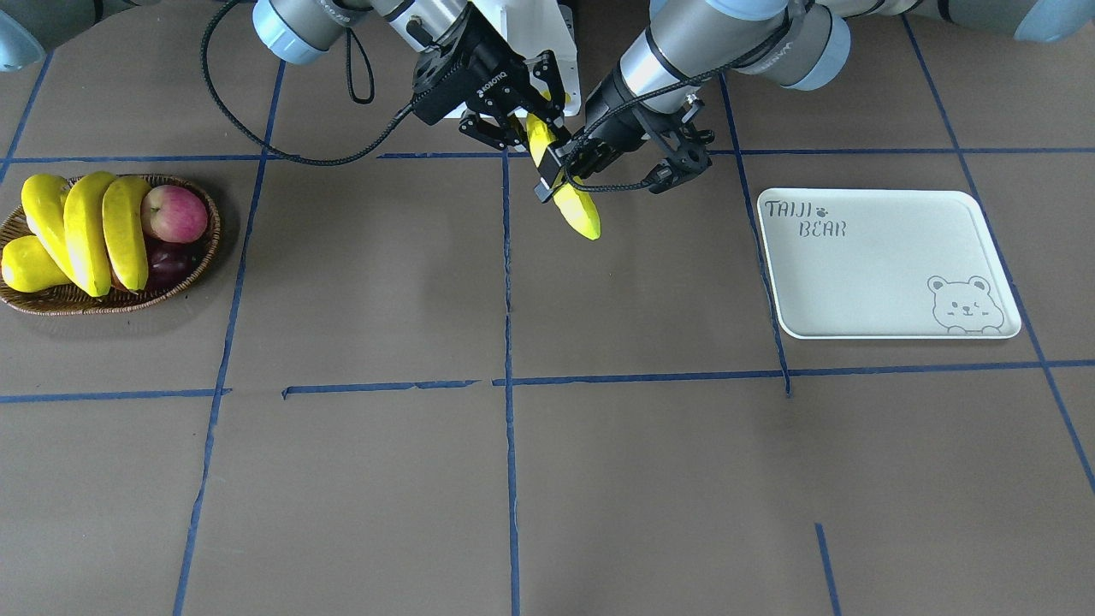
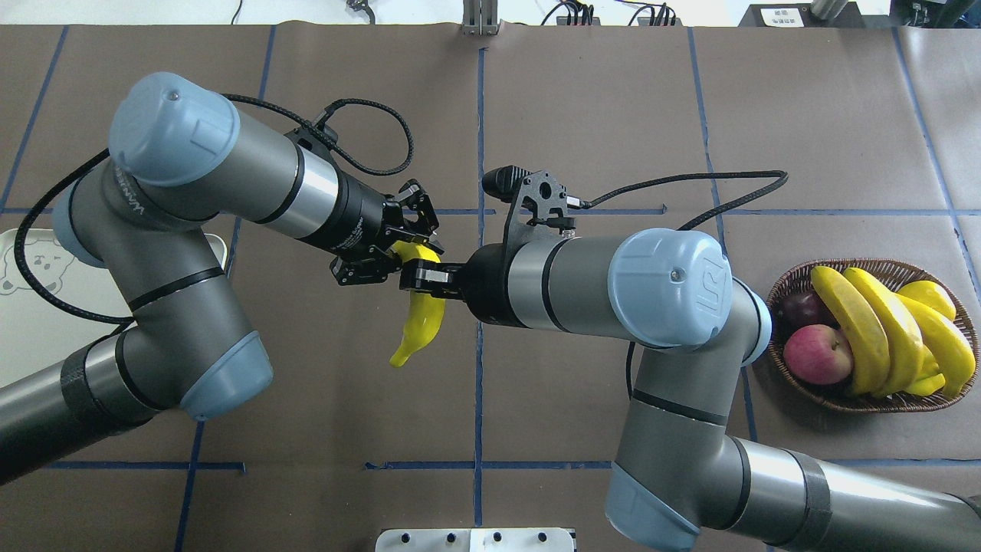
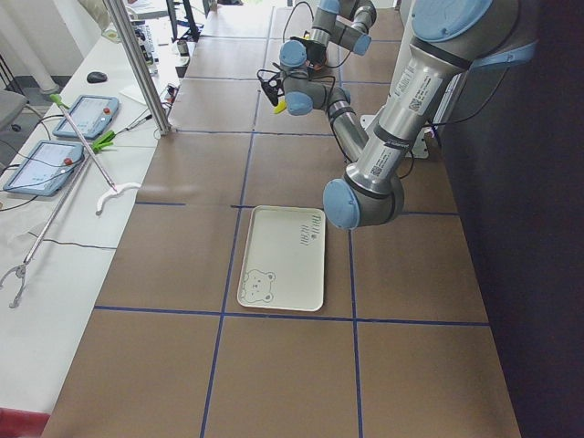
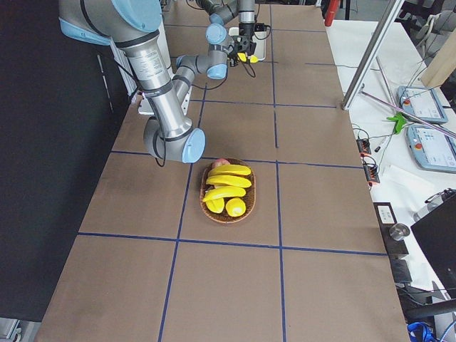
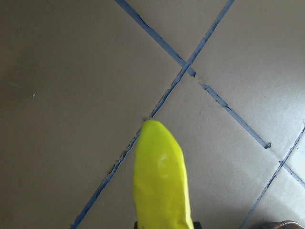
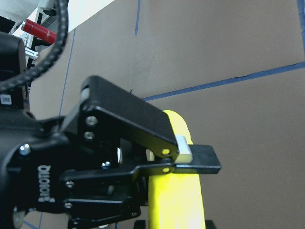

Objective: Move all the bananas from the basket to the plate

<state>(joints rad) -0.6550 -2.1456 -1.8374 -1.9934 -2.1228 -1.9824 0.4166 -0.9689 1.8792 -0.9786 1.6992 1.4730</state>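
One yellow banana [image 1: 577, 214] hangs in the air over the table's middle, between both grippers. My left gripper [image 1: 554, 178] is shut on its middle. My right gripper [image 1: 523, 128] grips its upper end. The overhead view shows the left gripper [image 2: 402, 253] and right gripper [image 2: 421, 280] meeting at the banana [image 2: 421, 322]. The left wrist view shows its free tip [image 5: 162, 181]. Three more bananas [image 1: 85, 231] lie in the wicker basket [image 1: 51, 301] on my right. The white bear plate [image 1: 890, 274] lies bare on my left.
The basket also holds a red apple [image 1: 175, 214], a dark plum [image 1: 171, 261] and a short plump yellow fruit [image 1: 26, 265]. Blue tape lines cross the brown table. The white robot base [image 1: 565, 51] stands behind the grippers.
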